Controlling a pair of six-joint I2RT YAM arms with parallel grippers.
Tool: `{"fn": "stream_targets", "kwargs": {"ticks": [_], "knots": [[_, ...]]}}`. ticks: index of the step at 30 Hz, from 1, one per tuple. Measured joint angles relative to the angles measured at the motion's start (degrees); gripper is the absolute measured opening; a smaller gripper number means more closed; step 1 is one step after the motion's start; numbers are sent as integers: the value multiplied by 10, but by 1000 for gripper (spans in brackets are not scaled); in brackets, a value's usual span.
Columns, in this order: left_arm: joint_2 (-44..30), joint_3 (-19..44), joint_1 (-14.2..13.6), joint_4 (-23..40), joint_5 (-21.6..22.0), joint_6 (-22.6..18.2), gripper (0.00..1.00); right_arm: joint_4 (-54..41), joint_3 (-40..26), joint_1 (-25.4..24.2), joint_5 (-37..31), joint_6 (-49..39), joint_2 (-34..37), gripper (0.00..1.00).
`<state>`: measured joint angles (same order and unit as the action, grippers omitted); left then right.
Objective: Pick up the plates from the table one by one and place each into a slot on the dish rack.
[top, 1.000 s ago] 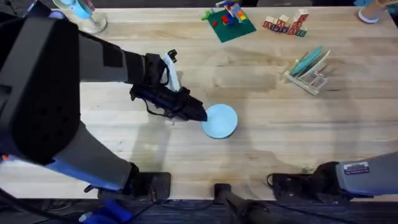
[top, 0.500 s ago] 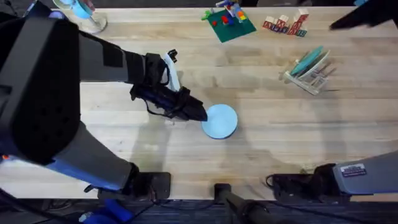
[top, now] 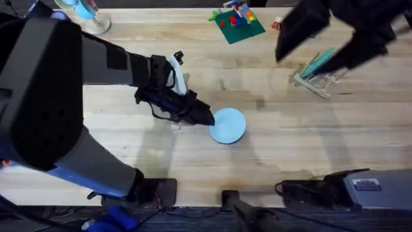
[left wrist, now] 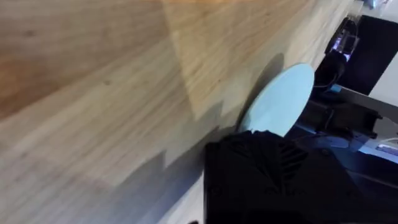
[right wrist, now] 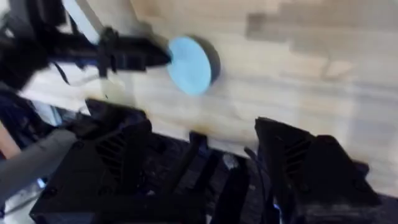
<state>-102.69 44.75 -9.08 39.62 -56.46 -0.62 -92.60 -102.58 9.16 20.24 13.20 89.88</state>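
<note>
The left hand pinches the near rim of the light blue plate lying flat mid-surface, presumably to lift it toward the dish rack (teal plate already slotted), while the right hand hangs open.

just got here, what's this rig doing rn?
Loading plates into a dish rack. The left gripper sits low at the edge of a light blue plate lying flat mid-table; whether it is gripped is unclear. The right gripper, jaws open and empty, is raised over the far right side near the dish rack, which already holds a teal plate on edge.
</note>
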Motion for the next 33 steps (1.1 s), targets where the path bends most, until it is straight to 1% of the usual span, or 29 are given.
{"fn": "stream_targets", "kwargs": {"ticks": [2, 5, 8, 12, 17, 26, 33], "knots": [[0, 0, 0, 0, 0, 0, 41, 6, 50, 1, 0, -1, -44, 995], [0, 0, 0, 0, 0, 0, 41, 46, 127, 1, 12, -3, -110, 995], [0, 0, 0, 0, 0, 0, 41, 88, 211, 1, 46, -4, -161, 995], [0, 0, 0, 0, 0, 1, 42, 135, 312, 1, 97, -2, -173, 995], [0, 0, -2, -2, 1, 7, 42, 212, 411, 16, 148, 6, -167, 995], [0, 2, -4, -4, 2, 13, 41, 324, 501, 72, 172, 46, -166, 995], [0, 4, -5, -5, 5, 21, 42, 386, 567, 79, 175, 90, -159, 996]]}}
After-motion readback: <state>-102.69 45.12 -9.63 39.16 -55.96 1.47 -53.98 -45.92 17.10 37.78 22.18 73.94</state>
